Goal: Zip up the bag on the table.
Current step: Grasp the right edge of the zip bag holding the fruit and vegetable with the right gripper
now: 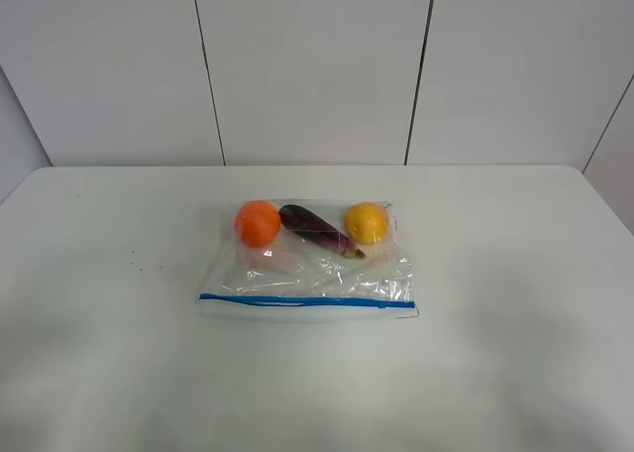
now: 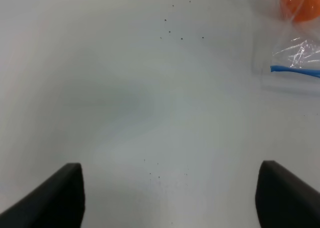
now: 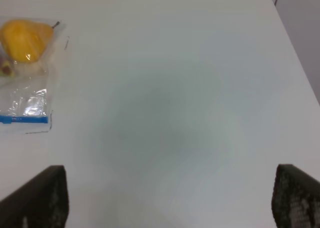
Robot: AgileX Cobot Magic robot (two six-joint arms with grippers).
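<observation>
On the table, blue-sealed bag.

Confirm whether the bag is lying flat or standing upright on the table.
Lying flat: the bag is spread on the table, its blue seal strip along the near edge.

White wall panels with dark vertical seams stood at 12 o'clock, tiny dark specks sat at 8 o'clock of an orange fruit, with a purple eggplant then a yellow fruit toward its 3 o'clock.
</observation>
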